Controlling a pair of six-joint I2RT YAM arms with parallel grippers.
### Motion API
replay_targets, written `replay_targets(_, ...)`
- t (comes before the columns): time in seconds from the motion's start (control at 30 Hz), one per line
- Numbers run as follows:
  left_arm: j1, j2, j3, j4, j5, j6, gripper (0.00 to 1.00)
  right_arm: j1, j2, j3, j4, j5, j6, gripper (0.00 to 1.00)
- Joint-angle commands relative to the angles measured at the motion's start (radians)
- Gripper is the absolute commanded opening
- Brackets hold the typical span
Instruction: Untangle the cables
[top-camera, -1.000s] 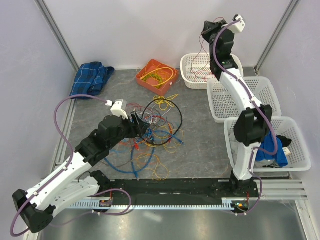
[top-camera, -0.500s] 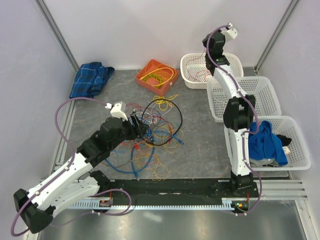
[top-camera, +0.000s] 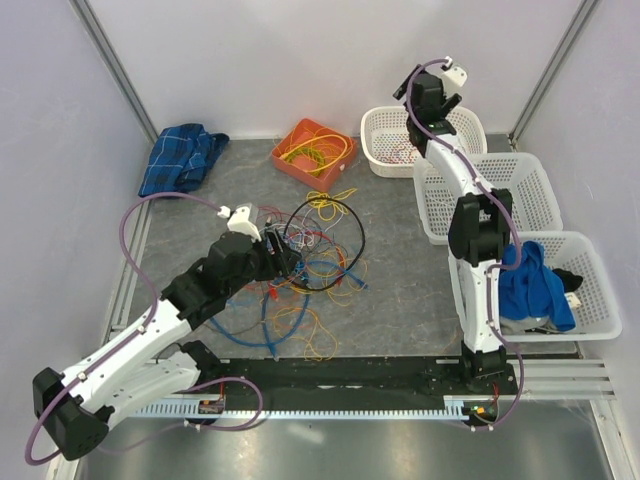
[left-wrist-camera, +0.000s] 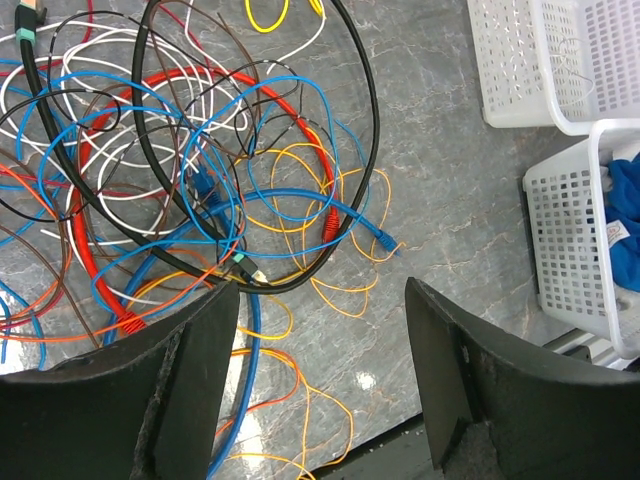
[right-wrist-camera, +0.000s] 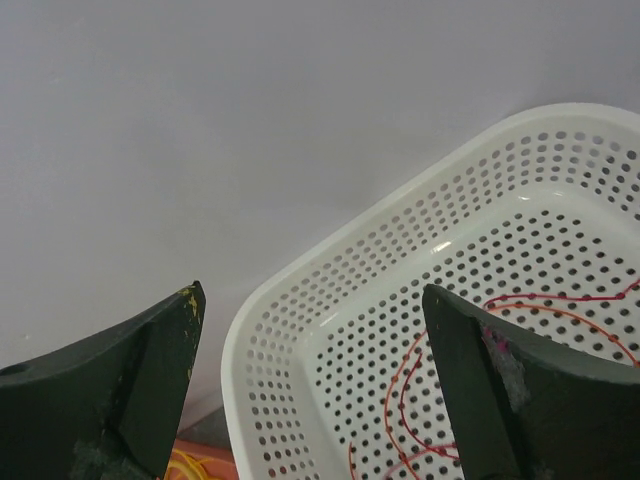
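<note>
The cables (top-camera: 315, 250) lie in a loose tangle of blue, red, orange, yellow, white and black wire in the middle of the table. In the left wrist view the tangle (left-wrist-camera: 200, 170) spreads just beyond my left gripper (left-wrist-camera: 320, 330). That gripper is open over the cables, with a black loop passing by its left fingertip. My left gripper (top-camera: 283, 255) sits at the tangle's left edge. My right gripper (top-camera: 417, 122) hangs open over the far white basket (top-camera: 383, 160). A thin red cable (right-wrist-camera: 450, 400) lies inside that basket (right-wrist-camera: 300, 330), below the right gripper (right-wrist-camera: 312, 340).
An orange tray (top-camera: 300, 165) holding yellow cables stands at the back centre. A blue cloth (top-camera: 182, 157) lies at the back left. Two more white baskets line the right side, the middle one (top-camera: 520, 190) and the near one (top-camera: 595, 290), which holds a blue cloth.
My right gripper has come down over the far basket and opened, and the red cable that hung from it now lies in the basket. The left arm shifted slightly.
</note>
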Motion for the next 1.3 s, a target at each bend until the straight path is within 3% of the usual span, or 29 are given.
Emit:
replay_targets(0.0, 0.003, -0.042, 0.007, 0.011, 0.022, -0.043, 0.74, 0.066, -0.154, -0.071, -0.019, 0.062, -0.132, 0.98)
replay_targets(0.1, 0.001, -0.067, 0.002, 0.005, 0.008, -0.047, 0.74, 0.113, -0.290, -0.293, 0.047, -0.050, -0.128, 0.98)
replay_targets(0.13, 0.001, -0.087, 0.008, 0.001, -0.013, -0.046, 0.74, 0.130, -0.371, -0.446, 0.157, -0.088, -0.125, 0.98)
replay_targets(0.23, 0.003, -0.119, 0.027, -0.027, -0.058, -0.027, 0.76, 0.223, -0.477, -0.649, 0.277, -0.127, -0.127, 0.98)
replay_targets(0.43, 0.004, -0.119, 0.073, -0.130, -0.067, 0.006, 0.77, 0.467, -0.534, -0.769, 0.221, -0.167, -0.176, 0.98)
replay_targets(0.7, 0.004, -0.145, 0.019, -0.131, -0.047, -0.037, 0.78, 0.564, -0.590, -1.035, 0.242, -0.055, -0.160, 0.98)
replay_targets(1.03, 0.004, -0.092, -0.021, -0.128, -0.019, -0.128, 0.74, 0.517, -0.406, -0.960, 0.337, 0.065, -0.254, 0.98)
replay_targets(1.2, 0.004, -0.112, -0.042, -0.128, -0.029, -0.152, 0.73, 0.471, -0.277, -0.831, 0.282, 0.024, -0.274, 0.97)
replay_targets(1.27, 0.004, -0.112, -0.045, -0.128, -0.032, -0.156, 0.72, 0.452, -0.242, -0.829, 0.287, 0.002, -0.263, 0.92)
